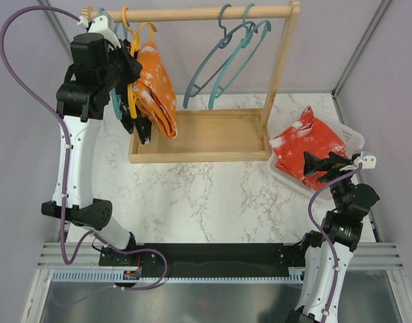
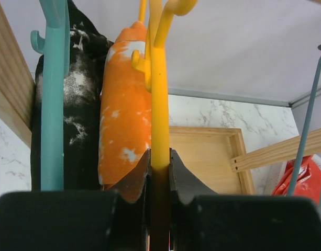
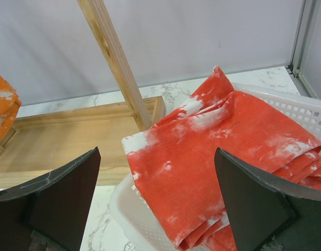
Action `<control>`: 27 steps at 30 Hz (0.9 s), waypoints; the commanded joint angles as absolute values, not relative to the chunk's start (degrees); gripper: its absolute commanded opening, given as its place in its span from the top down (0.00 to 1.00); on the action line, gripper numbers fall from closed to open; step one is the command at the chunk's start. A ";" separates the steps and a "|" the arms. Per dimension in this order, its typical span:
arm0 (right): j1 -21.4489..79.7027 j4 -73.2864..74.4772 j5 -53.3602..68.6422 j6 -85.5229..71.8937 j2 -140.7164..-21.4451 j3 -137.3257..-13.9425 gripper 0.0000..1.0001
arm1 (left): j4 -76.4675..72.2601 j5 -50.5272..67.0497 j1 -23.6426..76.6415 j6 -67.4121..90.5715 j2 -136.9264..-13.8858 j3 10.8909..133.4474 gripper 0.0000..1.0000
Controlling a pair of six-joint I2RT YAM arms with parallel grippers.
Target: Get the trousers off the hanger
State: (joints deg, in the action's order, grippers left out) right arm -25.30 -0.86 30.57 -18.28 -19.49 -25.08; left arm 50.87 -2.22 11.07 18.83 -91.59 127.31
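Observation:
The orange trousers with white pattern (image 1: 156, 91) hang on a yellow hanger (image 1: 133, 50) at the left end of the wooden rack's rail (image 1: 199, 13). The black trousers (image 1: 140, 128) hang beside them on a teal hanger (image 2: 53, 99). My left gripper (image 2: 160, 157) is shut on the yellow hanger (image 2: 160, 104), with the orange trousers (image 2: 123, 110) and the black trousers (image 2: 79, 104) close by it. The red trousers with white flecks (image 1: 306, 145) lie in the white basket (image 1: 350, 136) on the right. My right gripper (image 3: 157, 193) is open and empty above the red trousers (image 3: 212, 151). The beige trousers are not in view.
Two empty teal hangers (image 1: 226, 60) hang on the rail's right half. The rack's wooden base tray (image 1: 212, 138) and its right post (image 1: 281, 67) stand mid-table. The basket's rim (image 3: 123, 209) shows below my right gripper.

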 commanded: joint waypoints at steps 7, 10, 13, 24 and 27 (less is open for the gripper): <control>-25.58 -3.43 30.85 -18.81 -19.07 -24.79 0.02 | 47.29 5.71 10.72 24.52 -92.64 140.36 0.98; -25.58 -3.43 30.85 -18.72 -19.07 -24.70 0.02 | 45.01 7.64 10.72 26.36 -91.76 140.27 0.98; -25.66 -3.43 30.85 -18.72 -18.99 -24.70 0.02 | 43.25 9.40 10.81 27.42 -91.32 140.27 0.98; -25.75 -3.69 30.94 -18.72 -18.98 -24.52 0.02 | 37.18 14.32 10.72 29.62 -90.53 139.92 0.98; -25.84 -3.78 31.11 -18.72 -19.07 -24.43 0.02 | 35.86 15.47 10.72 29.44 -90.26 139.57 0.98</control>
State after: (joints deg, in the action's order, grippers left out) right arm -25.41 -0.89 30.57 -18.28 -19.49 -24.75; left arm 52.38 11.70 10.94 27.66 -94.45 136.14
